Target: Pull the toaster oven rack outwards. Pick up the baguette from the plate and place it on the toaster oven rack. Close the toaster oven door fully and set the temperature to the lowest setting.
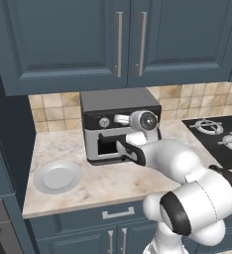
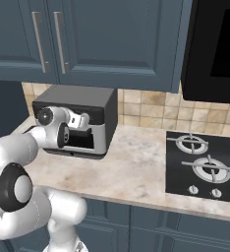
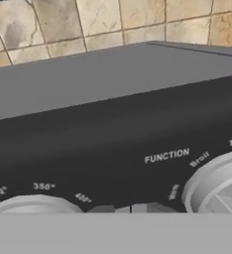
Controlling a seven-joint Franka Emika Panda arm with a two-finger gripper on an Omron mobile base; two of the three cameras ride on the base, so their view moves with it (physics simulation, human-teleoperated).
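Two silver knobs sit low in my hand view: the temperature knob (image 3: 33,204) at lower left, ringed by degree marks, and the function knob (image 3: 218,184) at lower right, marked Warm and Broil. My tool (image 1: 119,119) is up at the black control strip of the toaster oven (image 1: 119,100), its fingers pressed together. Whether they pinch the temperature knob or merely rest at it I cannot tell, since the tips are hidden in the hand view and my wrist covers them from both base views.

I judge the step in hand to be turning the temperature down to its lowest mark. To do it well I should hold squarely on the left knob, not the function one, roll my wrist about the knob's own axis without dragging sideways, and stop at the end of its travel.

From the left base view the oven stands at the far side of the worktop (image 1: 113,181), against the tiled wall, dark grey on top with a light grey front. The toaster oven door (image 1: 102,138) seems up against the front, though my arm hides much of it. On the near left of the worktop lies the plate (image 1: 57,176), bare, with no baguette on it.
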